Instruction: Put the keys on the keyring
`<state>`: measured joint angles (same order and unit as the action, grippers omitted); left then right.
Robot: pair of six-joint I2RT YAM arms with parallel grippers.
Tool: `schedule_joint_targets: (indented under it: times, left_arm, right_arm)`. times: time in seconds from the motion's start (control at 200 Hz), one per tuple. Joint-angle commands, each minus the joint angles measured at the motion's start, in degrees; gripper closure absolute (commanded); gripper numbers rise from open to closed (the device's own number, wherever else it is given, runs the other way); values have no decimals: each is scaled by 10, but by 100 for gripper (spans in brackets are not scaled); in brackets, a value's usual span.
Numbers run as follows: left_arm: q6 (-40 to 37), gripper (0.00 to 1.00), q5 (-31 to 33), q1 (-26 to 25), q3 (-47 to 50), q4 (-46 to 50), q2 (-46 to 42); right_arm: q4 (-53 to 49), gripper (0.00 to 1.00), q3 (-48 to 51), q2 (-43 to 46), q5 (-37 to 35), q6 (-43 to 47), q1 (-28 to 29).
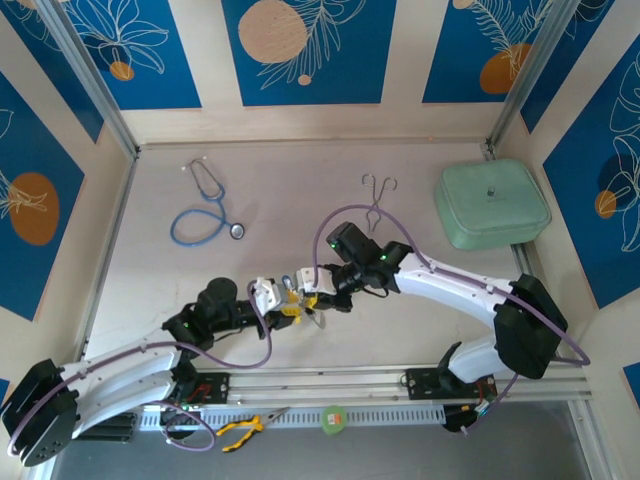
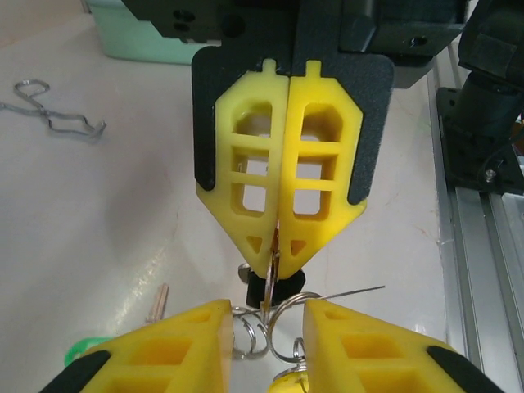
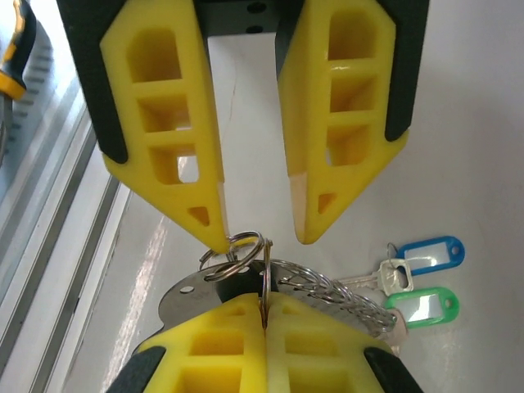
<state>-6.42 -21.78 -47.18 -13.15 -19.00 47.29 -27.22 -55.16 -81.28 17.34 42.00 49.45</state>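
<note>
Pale tabletop: right gripper pinches the all-metal key edge-on, long axis twelve-to-six, head at six; left gripper jaws narrowly apart around the keyring.

Bright, even lighting, soft shadows, close foreground slightly blurred.
</note>
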Motion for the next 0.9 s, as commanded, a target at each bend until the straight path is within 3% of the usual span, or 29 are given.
schedule_joint_targets:
  times: [0.0,0.43,0.605,0.65,0.755,0.895]
  left_arm:
    - [-4,75,0,-6,-20,9,8]
    - [-9,85,-20,-6,-31,-15,47]
    - [-9,100,-29,-5,-30,-22,53]
    - [-9,100,-30,-5,-28,-24,52]
    - [3,100,-30,-5,-14,-49,49]
    - [47,100,-24,-5,22,-144,58]
  right_arm:
    - [-55,100,-26,-13,-21,15,9]
    - [-51,100,-54,-28,-4,12,31]
    - [-36,100,-51,-20,11,-8,28]
    - [-19,100,-41,-13,23,-25,18]
    - [26,80,-3,15,54,-60,-13]
    - [40,71,38,29,85,-70,-38]
